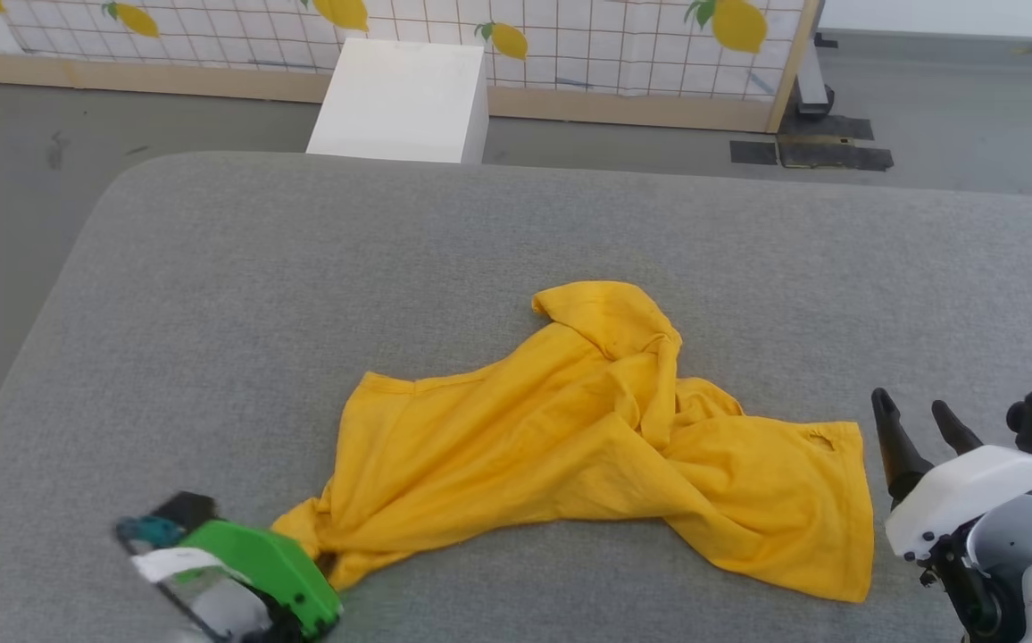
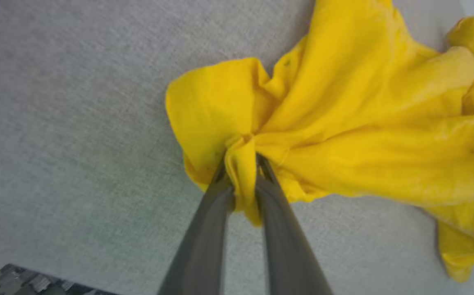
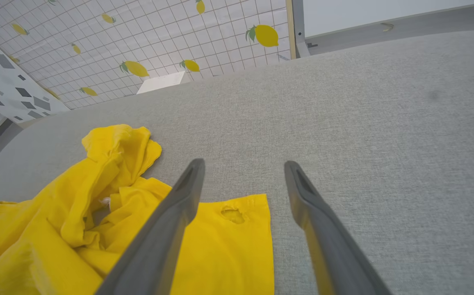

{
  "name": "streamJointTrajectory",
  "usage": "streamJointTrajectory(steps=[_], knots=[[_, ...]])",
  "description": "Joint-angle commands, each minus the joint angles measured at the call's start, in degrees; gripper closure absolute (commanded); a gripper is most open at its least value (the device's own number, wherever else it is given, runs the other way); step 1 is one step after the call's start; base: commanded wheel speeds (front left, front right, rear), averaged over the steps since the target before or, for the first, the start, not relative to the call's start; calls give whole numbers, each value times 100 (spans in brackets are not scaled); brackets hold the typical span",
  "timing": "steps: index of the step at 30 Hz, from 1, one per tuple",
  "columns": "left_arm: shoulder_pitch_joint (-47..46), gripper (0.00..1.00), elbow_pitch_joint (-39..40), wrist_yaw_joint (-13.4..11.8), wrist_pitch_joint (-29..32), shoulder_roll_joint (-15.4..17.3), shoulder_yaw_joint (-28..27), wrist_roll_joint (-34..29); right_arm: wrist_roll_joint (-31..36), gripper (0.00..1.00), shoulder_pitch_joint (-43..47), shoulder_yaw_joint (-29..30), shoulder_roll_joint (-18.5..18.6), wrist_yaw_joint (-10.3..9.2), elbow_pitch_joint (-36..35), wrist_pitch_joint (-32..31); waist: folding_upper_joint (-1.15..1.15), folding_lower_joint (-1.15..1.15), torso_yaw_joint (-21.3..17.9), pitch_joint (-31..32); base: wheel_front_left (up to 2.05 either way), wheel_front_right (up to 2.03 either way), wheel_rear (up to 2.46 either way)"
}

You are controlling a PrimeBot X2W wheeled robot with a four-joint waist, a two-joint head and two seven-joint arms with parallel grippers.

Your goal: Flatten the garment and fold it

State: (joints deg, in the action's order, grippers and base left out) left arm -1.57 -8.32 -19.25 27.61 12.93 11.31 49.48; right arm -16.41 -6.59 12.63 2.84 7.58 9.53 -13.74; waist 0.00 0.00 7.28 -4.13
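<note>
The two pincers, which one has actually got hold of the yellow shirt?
The left pincer: it is shut on a bunched corner of the shirt. The right pincer stands open beside it, empty.

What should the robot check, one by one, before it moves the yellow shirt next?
1. Left gripper pinching the garment: ok.
2. Right gripper open: ok.
3. Right gripper holding cloth: not ok, it grips nothing.
4. Garment flat: not ok, crumpled and twisted.
5. Room on the grey cushion to spread it: ok.
6. Pinched part sleeve or hem: cannot tell.
</note>
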Motion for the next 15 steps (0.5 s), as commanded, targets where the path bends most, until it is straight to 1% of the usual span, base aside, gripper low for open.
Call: streamJointTrajectory(steps=[1,4,6,7,8,10,11,13,15], knots=[[-19,0,95,49,-154,-48,-171,135,38,0,-52,-32,4,-9,-21,-31,0,0,42,19,0,0,0],[-198,0,437,190,-634,-65,-568,242,72,0,-200,-134,4,-9,-62,-150,0,0,124,-2,0,0,0],[-284,0,606,279,-1112,-8,-784,116,98,0,-355,-237,4,-9,-66,-290,0,0,167,-41,0,0,0],[-310,0,663,391,-1425,40,-857,-5,140,0,-455,-323,4,-9,-48,-393,0,0,189,-61,0,0,0],[-312,0,679,493,-1685,74,-886,-119,164,0,-541,-399,4,-9,-24,-487,0,0,208,-79,0,0,0],[-287,0,691,827,-2261,113,-830,-374,226,0,-742,-591,4,-9,48,-740,0,0,266,-141,0,0,0],[-265,0,660,970,-2659,119,-814,-557,337,0,-853,-722,4,-9,85,-892,0,0,298,-177,0,0,0],[-208,0,553,1169,-3320,124,-729,-906,407,0,-1055,-946,4,-9,188,-1191,0,0,352,-248,0,0,0],[-161,0,421,1280,-3822,77,-635,-1169,474,0,-1231,-1199,4,-9,320,-1564,0,0,412,-322,0,0,0]])
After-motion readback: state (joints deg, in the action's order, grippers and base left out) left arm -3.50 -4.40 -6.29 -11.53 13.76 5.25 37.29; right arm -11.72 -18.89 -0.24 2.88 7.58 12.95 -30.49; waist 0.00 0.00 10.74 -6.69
